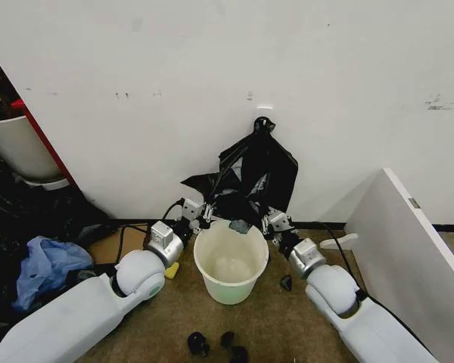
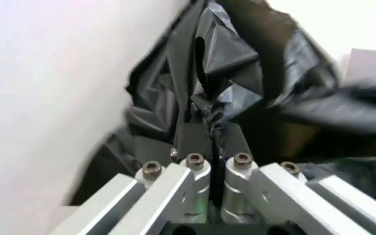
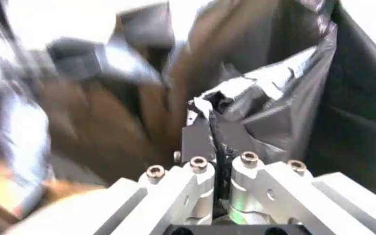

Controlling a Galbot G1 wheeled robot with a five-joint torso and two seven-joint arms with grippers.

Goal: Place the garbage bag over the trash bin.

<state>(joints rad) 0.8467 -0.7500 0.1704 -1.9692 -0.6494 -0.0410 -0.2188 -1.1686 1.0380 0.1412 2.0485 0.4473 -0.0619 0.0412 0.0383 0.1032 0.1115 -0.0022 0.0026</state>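
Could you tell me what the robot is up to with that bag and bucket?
The robot is lining the trash bin with the garbage bag. The left gripper and the right gripper each pinch an edge of the black bag, jaws shut on the plastic, and hold it up against the wall just behind and above the bin's far rim. The bag hangs crumpled between them and is not yet over the rim; the bin stands upright and open on the floor.

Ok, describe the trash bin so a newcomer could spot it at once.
Start at the white wall and look down to the floor between the two robot arms. The trash bin stands there: a round, open white bucket below the black garbage bag. The bigger white tub sits far left.
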